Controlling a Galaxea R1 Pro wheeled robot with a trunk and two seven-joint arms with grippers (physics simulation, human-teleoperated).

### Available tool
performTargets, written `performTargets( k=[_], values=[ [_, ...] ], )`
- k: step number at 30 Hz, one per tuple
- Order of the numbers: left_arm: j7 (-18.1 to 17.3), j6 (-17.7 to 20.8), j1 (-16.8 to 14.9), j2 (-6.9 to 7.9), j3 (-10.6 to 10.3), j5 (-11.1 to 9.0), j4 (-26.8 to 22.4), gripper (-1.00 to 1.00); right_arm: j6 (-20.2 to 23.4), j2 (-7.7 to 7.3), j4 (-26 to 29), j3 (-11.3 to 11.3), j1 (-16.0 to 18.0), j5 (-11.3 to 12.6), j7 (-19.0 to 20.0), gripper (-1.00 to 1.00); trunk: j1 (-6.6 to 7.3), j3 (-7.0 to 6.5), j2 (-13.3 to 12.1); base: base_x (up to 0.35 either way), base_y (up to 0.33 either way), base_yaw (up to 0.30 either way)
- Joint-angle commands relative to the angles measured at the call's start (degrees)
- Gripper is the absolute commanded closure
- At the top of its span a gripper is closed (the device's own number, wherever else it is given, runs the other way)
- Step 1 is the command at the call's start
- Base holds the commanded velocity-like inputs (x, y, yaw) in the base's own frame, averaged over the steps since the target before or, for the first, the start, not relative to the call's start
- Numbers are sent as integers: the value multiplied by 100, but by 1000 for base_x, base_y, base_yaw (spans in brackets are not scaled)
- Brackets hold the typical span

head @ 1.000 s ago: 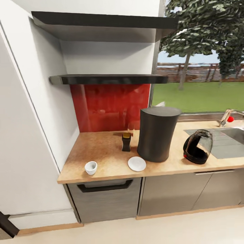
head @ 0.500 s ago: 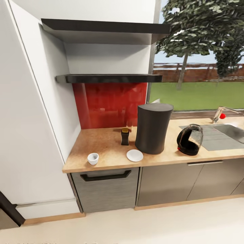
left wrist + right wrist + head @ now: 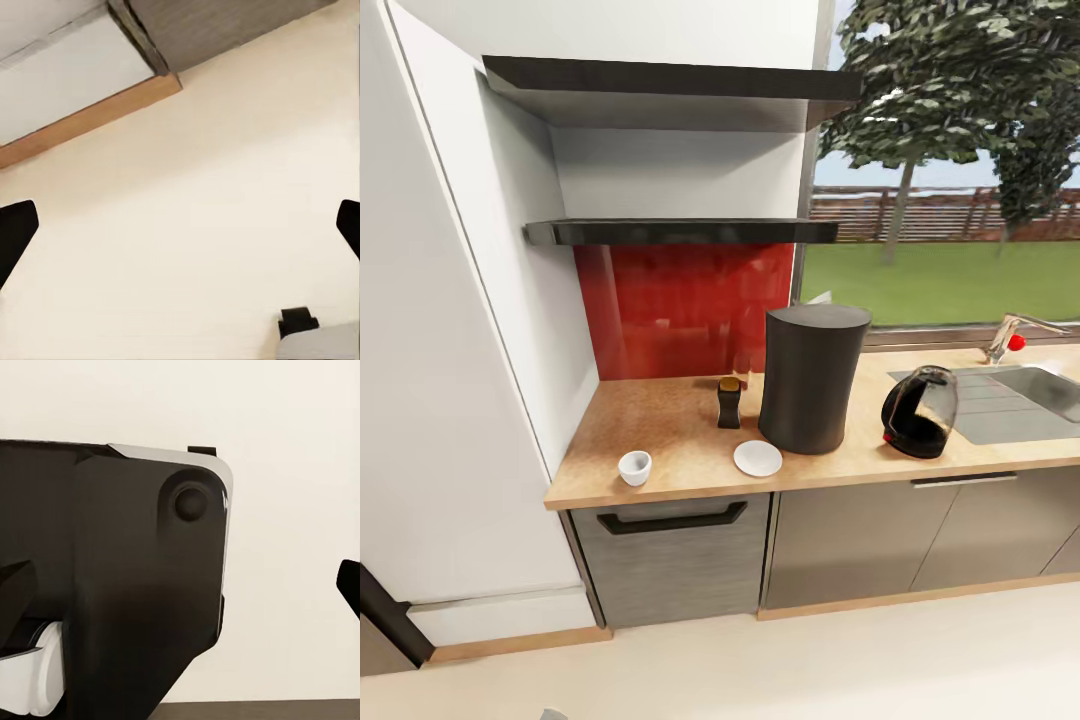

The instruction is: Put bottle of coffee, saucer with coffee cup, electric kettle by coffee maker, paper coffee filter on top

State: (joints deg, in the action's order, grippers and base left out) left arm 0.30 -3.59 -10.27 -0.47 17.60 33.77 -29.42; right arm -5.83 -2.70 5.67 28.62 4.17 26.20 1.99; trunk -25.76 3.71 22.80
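Observation:
In the head view the tall dark coffee maker [image 3: 812, 378] stands on the wooden countertop [image 3: 670, 425]. Just to its left is the small dark bottle of coffee [image 3: 729, 403] with a yellow cap. In front of the coffee maker lies the white saucer [image 3: 758, 459]. Further left, near the front edge and apart from the saucer, stands the white coffee cup [image 3: 634, 467]. The dark electric kettle [image 3: 920, 412] is to the coffee maker's right. My left gripper [image 3: 180, 229] hangs open above the floor. My right gripper [image 3: 180, 585] is open over my own dark base. I see no paper filter.
Two dark shelves [image 3: 680, 232] hang above the counter, against a white wall, with a red backsplash [image 3: 685, 310] below them. A sink [image 3: 1040, 390] with a tap [image 3: 1010, 340] lies at the right. A white wall panel [image 3: 450, 400] bounds the counter's left. Grey cabinets [image 3: 675, 560] sit below, with pale floor [image 3: 810, 670] before them.
The whole head view has drawn back from the counter and shifted since a second ago, then held still. Nothing on the counter has moved.

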Motion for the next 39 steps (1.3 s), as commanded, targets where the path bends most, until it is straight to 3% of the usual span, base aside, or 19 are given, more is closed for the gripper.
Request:
performTargets(
  k=[1,3,6,7,9,11,13,16,20,21,23,24,28,31,34,35,38,39],
  values=[
    [-28,-18,-135,-91,-271,54,-305,-100,-22,-2,-4,39,5,61,21,-100,-3,14,12,0,0,0],
    [-156,2,-261,-236,-489,55,-691,-100,-23,-2,-2,39,5,61,21,-100,-3,14,12,0,0,0],
    [-864,305,-458,-385,-618,49,-1669,-100,-31,-2,19,39,5,61,20,-100,-3,14,12,0,0,0],
    [-1465,690,-550,-410,-633,34,-2264,-100,-32,-2,67,39,5,59,19,-100,-3,14,12,0,0,0],
    [-1981,1011,-616,-419,-639,14,-2726,-100,-32,-2,91,39,5,56,18,-100,-3,14,12,0,0,0],
    [-2988,1643,-753,-423,-644,-33,-3595,-100,-33,-2,111,39,5,53,17,-100,-3,14,12,0,0,0],
    [-3549,2055,-872,-420,-660,-46,-4065,-100,-33,-2,115,39,5,52,19,-100,-3,14,12,0,0,0],
    [-4423,2803,-1306,-376,-675,-49,-4515,-100,-33,-2,184,39,5,52,20,-100,-3,14,12,0,0,0],
    [-5151,3513,-1875,-340,-685,-19,-4604,-100,-33,-2,280,45,5,52,21,-100,-3,14,12,0,0,0],
    [-5700,4101,-2327,-306,-694,7,-4604,-100,-33,-2,304,41,5,52,21,-100,-3,14,12,0,0,0],
    [-5947,4385,-2614,-280,-711,33,-4593,-100,-33,-2,313,40,5,52,21,-100,-3,14,12,0,0,0],
    [-6089,4951,-3004,-265,-973,373,-4522,-100,-33,-2,421,39,5,52,16,-100,-3,14,12,0,0,0],
    [-6128,5555,-3335,-325,-1352,1147,-4351,-100,-33,-2,504,39,5,52,12,-100,-3,14,12,0,0,0],
    [-6142,5708,-3581,-335,-1405,1285,-4292,-100,-33,-2,511,39,5,52,12,-100,-3,14,12,0,0,0],
    [-6147,6078,-4018,-279,-1433,1371,-3971,-100,-33,-2,508,39,5,52,12,-100,-3,14,12,0,0,0],
    [-6140,6168,-4152,-132,-1426,1420,-3867,-100,-33,-2,498,39,5,52,12,-100,-3,14,12,0,0,0],
    [-6138,6178,-4117,234,-1437,1440,-3893,-100,-33,-2,495,40,5,52,12,-100,-3,14,12,0,0,0],
    [-6138,6178,-4110,273,-1427,1440,-3894,-100,-33,-2,494,40,5,52,12,-100,-3,14,12,0,0,0]
  ],
)
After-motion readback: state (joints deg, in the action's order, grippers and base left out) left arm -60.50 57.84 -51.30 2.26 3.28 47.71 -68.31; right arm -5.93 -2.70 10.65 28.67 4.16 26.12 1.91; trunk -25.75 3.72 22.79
